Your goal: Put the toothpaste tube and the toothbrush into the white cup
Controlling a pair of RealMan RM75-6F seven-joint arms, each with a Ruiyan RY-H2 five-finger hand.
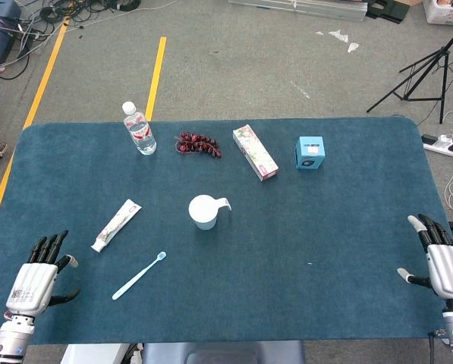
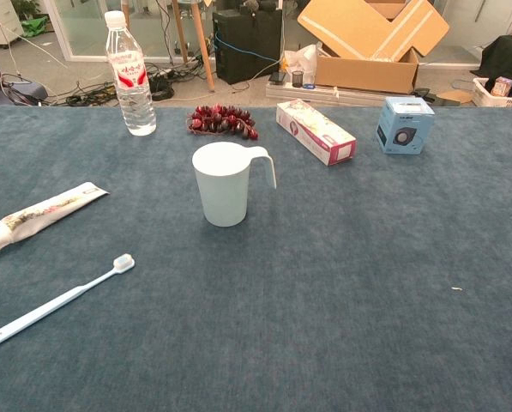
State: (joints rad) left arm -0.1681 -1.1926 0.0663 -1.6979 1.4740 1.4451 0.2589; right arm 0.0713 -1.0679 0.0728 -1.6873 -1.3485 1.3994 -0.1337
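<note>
The white cup point(image 1: 204, 211) point(image 2: 222, 183) stands upright near the table's middle, handle to the right. The toothpaste tube point(image 1: 116, 225) point(image 2: 41, 214) lies flat to its left. Nearer the front, the light blue toothbrush point(image 1: 139, 275) point(image 2: 54, 301) lies diagonally with its head toward the cup. My left hand point(image 1: 39, 277) hovers at the front left corner, fingers spread and empty, left of the toothbrush. My right hand point(image 1: 440, 258) is at the front right edge, also spread and empty, far from the cup. Neither hand appears in the chest view.
Along the back of the blue table point(image 1: 325, 243) stand a water bottle point(image 1: 139, 129) point(image 2: 129, 74), a bunch of dark grapes point(image 1: 198, 144) point(image 2: 222, 121), a long pink-and-white box point(image 1: 255, 152) point(image 2: 316, 130) and a small blue box point(image 1: 310, 152) point(image 2: 405, 125).
</note>
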